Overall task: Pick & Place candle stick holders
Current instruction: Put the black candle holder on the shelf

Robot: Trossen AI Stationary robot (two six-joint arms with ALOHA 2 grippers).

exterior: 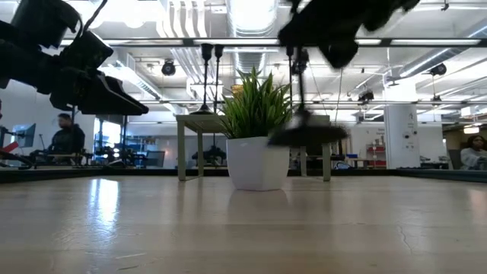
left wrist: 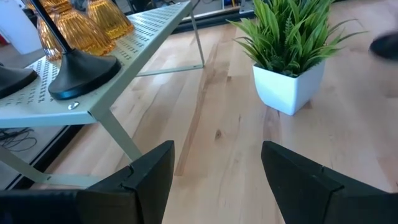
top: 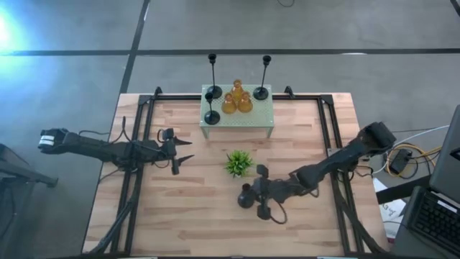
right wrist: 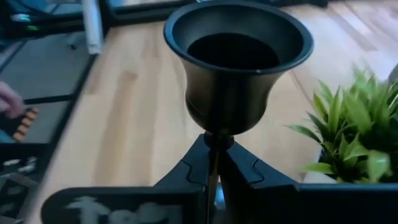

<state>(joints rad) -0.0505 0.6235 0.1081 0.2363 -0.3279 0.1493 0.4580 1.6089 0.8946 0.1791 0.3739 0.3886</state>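
My right gripper is near the table's middle, just near-right of the plant, and is shut on a black candle stick holder with a bell-shaped cup. My left gripper is open and empty over the table's left half; its fingers frame bare wood. On the pale green stand stand three amber glass holders, two tall black holders and a shorter black one, each on its round base. My right gripper pinches the holder's thin stem between its two fingers, just under the cup. The holder stands about upright in the hold, cup up. Its round base hangs below the gripper, clear of the table.
A spiky green plant in a white pot stands at the table's middle, close to my right gripper. The stand's thin legs rest on the wood at the far middle. A laptop lies off the table's right edge. People sit in the room beyond.
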